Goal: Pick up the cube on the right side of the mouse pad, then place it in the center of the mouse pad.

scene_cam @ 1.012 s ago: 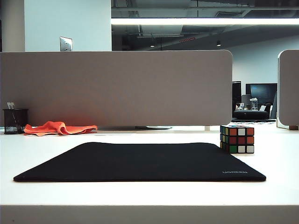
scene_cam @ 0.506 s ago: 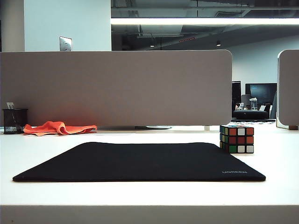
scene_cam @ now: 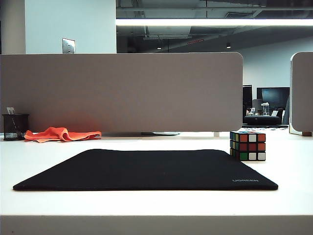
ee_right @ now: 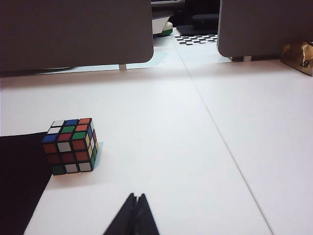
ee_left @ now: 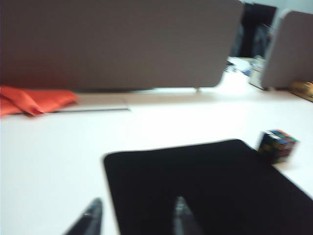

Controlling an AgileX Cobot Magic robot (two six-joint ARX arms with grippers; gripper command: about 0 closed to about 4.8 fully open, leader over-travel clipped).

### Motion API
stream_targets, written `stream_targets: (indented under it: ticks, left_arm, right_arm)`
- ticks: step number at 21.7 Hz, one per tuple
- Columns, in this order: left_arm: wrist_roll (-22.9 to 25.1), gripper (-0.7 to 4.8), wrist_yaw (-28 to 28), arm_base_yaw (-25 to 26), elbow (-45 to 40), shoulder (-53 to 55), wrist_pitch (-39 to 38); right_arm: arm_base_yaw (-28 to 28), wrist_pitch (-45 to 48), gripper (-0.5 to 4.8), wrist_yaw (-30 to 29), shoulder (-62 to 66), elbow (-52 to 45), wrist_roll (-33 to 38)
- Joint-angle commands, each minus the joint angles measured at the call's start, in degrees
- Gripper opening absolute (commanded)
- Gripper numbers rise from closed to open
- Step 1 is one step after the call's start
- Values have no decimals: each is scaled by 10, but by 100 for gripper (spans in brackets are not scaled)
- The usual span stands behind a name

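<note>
Exterior view: orange cloth (scene_cam: 62,134) far; left end effector (ee_left: 134,215) partly open, right end effector (ee_right: 136,208) closed, empty.

A broad white desk top (scene_cam: 146,203) carries everything. Flat on it lies a large black rectangular fabric mouse pad (scene_cam: 146,169) with rounded corners and small grey lettering at its near right corner. At the pad's far right corner a small puzzle cube with a black frame and coloured stickers (scene_cam: 248,145) stands on the white surface, just beside the pad's edge; whether the two touch cannot be told. At the back left, against the grey divider panel (scene_cam: 122,93), lie a crumpled orange cloth (scene_cam: 61,134) and, further left, a black mesh pen cup (scene_cam: 15,127).
</note>
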Motion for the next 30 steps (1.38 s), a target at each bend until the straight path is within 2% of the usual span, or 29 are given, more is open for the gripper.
stream_targets:
  ticks: [1,4,9,11,13,15,23,26,30]
  left_arm:
    - [-5,154,60,1,45,62,-18]
    - [32,114,70,-6,79,127,-17]
    - [100,115,82,-35,129,238,-20]
    - [122,111,82,-49,157,304,-20]
    - [139,75,82,-55,175,343,-19]
    - [143,44,82,-56,193,385,-12]
    - [162,44,80,-56,201,410,8]
    - [162,58,80,-56,201,414,8]
    - [162,59,80,-56,202,416,7]
  right_arm:
    - [0,-26,-2,4,1,22,7]
    - [1,-46,-2,6,1,37,23]
    - [1,-57,-2,6,2,60,38]
    - [1,-89,-3,6,9,84,38]
    - [1,-109,-3,-2,22,103,46]
    - [1,-109,-4,-23,50,130,63]
    - [1,-110,-4,-89,186,253,61]
    - [1,-111,-4,-171,305,348,61]
    - [1,-116,-4,-228,383,413,61]
